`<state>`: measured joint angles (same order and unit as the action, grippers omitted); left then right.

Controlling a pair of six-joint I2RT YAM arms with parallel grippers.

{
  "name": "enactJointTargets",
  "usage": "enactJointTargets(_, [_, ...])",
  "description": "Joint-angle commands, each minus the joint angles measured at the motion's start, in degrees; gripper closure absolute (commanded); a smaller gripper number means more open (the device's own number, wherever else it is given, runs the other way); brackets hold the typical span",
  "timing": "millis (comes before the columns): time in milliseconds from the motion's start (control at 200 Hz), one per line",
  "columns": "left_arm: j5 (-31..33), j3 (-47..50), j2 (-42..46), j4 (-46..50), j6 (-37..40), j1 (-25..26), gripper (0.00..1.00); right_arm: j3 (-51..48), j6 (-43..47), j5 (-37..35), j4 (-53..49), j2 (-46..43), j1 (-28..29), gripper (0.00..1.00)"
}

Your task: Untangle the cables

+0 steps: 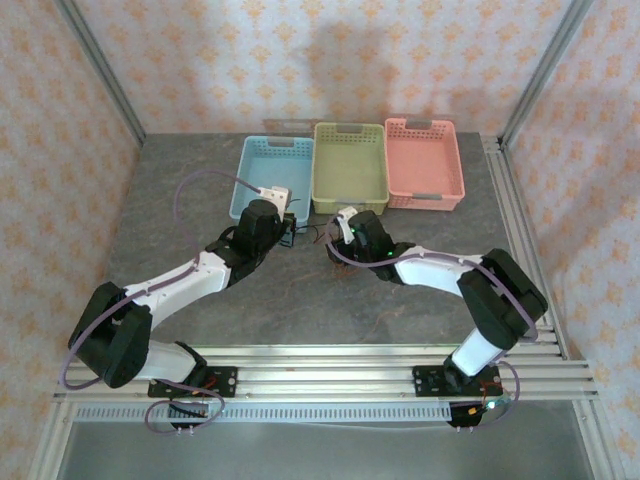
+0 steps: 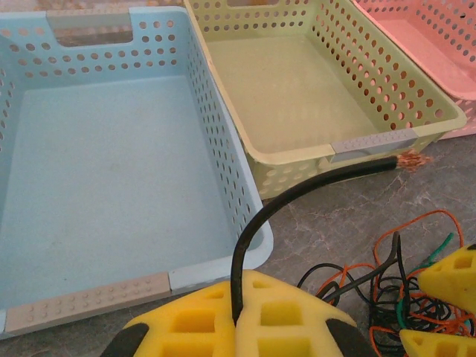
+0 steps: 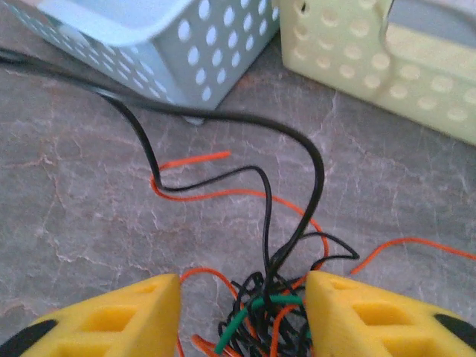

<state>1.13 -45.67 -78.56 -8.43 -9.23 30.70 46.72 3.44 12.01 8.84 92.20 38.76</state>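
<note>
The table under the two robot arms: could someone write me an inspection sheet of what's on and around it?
Surface: grey stone-look table, no spills seen.
Job's things: tangle of wires, orange, black and green, in front of the baskets; a thicker black cable runs into it, its frayed end by the green basket.
Clutter: blue basket, green basket and pink basket side by side at the back; blue and green are empty.
Grippers: left gripper shut on the thicker black cable; right gripper open, its fingers either side of the tangle.
Cables: lavender hoses loop along both arms.
Surroundings: patterned walls, metal rails.
</note>
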Motion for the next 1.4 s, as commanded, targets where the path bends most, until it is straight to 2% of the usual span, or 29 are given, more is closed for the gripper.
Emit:
enactJointTargets(0, [0.98, 0.34, 1.42, -1.51, -1.09, -0.46, 1.0, 1.86, 1.48, -1.27, -5.22, 0.34, 0.28, 0.58])
enactJointTargets(150, [0.98, 0.29, 1.41, -1.53, -1.05, -0.46, 1.0, 3.15, 2.5, -3.26, -8.33, 1.27, 0.3, 0.64])
enactJointTargets(355, [1.25, 0.29, 1.42, -1.5, -1.14, -0.44, 1.0, 3.91, 4.03, -7.87, -11.46, 1.4, 0.26, 0.94])
enactJointTargets(435, [1.34, 0.36, 1.51, -1.51, -1.14, -0.44, 1.0, 4.17, 4.2, -9.14, -12.15, 1.6, 0.26, 1.0])
enactJointTargets(861, [4.18, 0.17, 1.59, -0.73, -1.75, -0.55, 1.0, 2.75, 3.16, -17.13, -11.75, -0.09, -0.61, 1.0])
enactJointTargets(1036, [5.84, 0.28, 1.73, -0.33, -2.19, -0.82, 1.0, 1.68, 2.3, -17.79, -10.51, -1.19, -1.24, 1.0])
enactJointTargets(1186, [10.98, 0.39, 2.11, 0.85, -3.47, -1.17, 1.0, 0.06, 0.55, -18.88, -9.12, -2.8, -2.83, 1.0])
enactJointTargets(1391, [11.16, 1.45, 3.24, 0.44, -5.09, -2.66, 1.0, -1.54, -1.27, -18.87, -7.4, -3.96, -4.85, 1.0])
